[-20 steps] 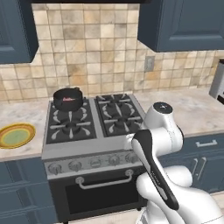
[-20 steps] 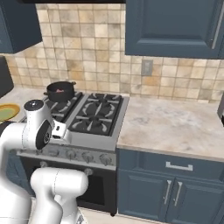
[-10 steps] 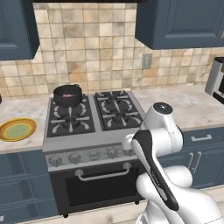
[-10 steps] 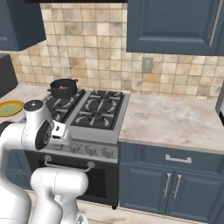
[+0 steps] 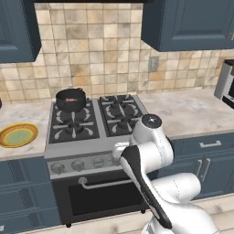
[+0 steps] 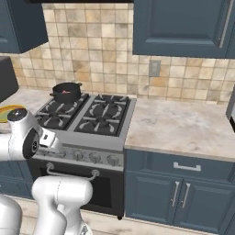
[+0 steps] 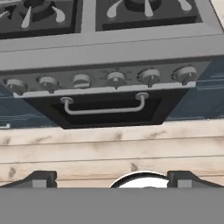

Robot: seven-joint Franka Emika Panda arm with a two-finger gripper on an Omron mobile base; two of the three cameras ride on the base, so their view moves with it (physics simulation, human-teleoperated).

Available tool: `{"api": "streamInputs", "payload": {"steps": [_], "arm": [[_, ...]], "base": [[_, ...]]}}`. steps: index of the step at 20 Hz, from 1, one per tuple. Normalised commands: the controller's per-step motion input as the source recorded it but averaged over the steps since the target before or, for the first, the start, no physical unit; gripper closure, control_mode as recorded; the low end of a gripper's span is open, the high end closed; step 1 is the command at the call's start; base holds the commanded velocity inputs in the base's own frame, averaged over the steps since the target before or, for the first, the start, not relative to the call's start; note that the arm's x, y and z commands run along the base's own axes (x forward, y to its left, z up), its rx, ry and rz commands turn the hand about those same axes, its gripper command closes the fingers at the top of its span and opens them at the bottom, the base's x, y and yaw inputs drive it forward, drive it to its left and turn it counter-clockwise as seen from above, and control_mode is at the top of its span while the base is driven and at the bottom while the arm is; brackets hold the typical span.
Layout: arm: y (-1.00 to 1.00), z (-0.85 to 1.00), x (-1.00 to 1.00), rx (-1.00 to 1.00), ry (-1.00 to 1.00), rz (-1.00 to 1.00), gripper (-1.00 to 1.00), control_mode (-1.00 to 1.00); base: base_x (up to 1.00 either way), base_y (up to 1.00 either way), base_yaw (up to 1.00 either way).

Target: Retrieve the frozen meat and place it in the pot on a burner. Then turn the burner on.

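Observation:
The small black pot [image 5: 71, 98] [image 6: 66, 91] stands on the back left burner of the stove. A pinkish-red lump, the frozen meat [image 5: 69, 99] [image 6: 65, 92], lies inside it. The front left burner [image 5: 73, 128] [image 6: 54, 118] is bare. My gripper [image 7: 113, 179] hangs low in front of the stove and faces its front panel. Its fingertips [image 7: 40, 178] stand wide apart, open, with nothing between them. The arm is folded ahead of the oven, well short of the pot.
A row of silver knobs [image 7: 116, 78] runs above the oven door handle [image 7: 104, 109]. A yellow-rimmed green plate [image 5: 17, 135] lies on the left counter. Marble counter [image 6: 183, 126] stretches right of the stove, with a dark appliance [image 5: 226, 82] at its far end. Wooden floor [image 7: 109, 144] lies below.
The whole picture has shifted slightly, so the base has moved a little. The arm has swung left and down and the jaws stay open. Pot and meat are unmoved.

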Motion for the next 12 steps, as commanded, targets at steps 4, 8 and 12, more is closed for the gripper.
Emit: {"api": "streamInputs", "payload": {"steps": [4,8,12], "arm": [[0.95,-0.52,0.00,0.00,-0.24,-0.29,-1.00,-1.00],[0.59,-0.76,0.00,0.00,-0.37,-0.30,-1.00,-1.00],[0.16,-0.88,0.00,0.00,-0.56,-0.11,-1.00,-1.00]], "base": [[0.00,0.00,0.00],[0.00,0.00,0.00],[0.00,0.00,0.00]]}}
